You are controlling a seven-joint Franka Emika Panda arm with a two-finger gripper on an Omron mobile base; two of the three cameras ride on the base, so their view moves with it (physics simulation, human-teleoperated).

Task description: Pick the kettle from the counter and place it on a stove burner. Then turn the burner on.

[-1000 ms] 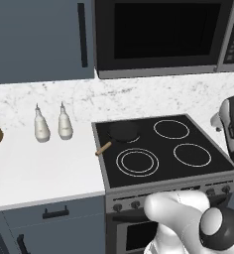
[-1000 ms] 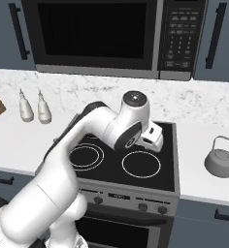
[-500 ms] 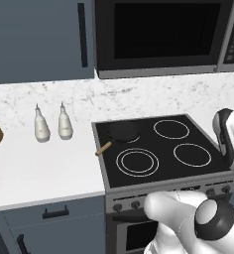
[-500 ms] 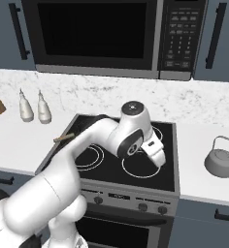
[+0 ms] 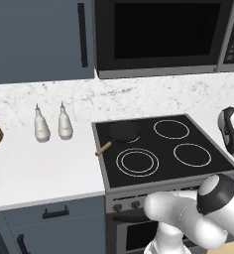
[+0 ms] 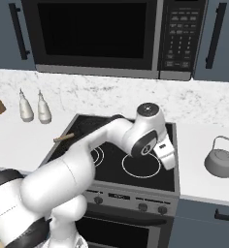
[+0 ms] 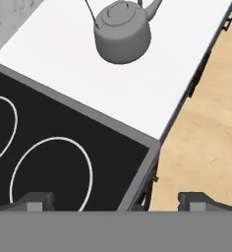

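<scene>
The small squat grey metal kettle (image 6: 224, 162) with domed lid and thin arched wire handle stands upright on the white stone-look counter (image 6: 204, 184), to the right of the black glass cooktop (image 6: 136, 169) and clear of its edge. Nothing touches the kettle.

The two-finger gripper (image 6: 168, 156) hangs over the right-hand part of the cooktop, above a single white ring mark. Its jaws stand fully apart and hold nothing; in the hand view the two dark fingertips (image 7: 35, 202) rise at the bottom with only cooktop and floor between them.

Governing relation for the approach — the kettle lies to the robot's right of the gripper, across the cooktop edge and onto the counter strip. In the hand view the kettle (image 7: 122, 33) sits at the top of the frame, well ahead of the fingertips, so the hand is pointed toward it but is not yet over it. The short spout points away to the upper right in that view; the wire handle arches over the lid.

The large double-ring stove burner (image 5: 137, 162) lies at the front left of the cooktop, bare. A dark flat pan (image 5: 123, 132) with wooden handle occupies the rear left mark.

Judgement: the task is at the reach stage — grasp, transfer and burner ignition remain undone.
</scene>
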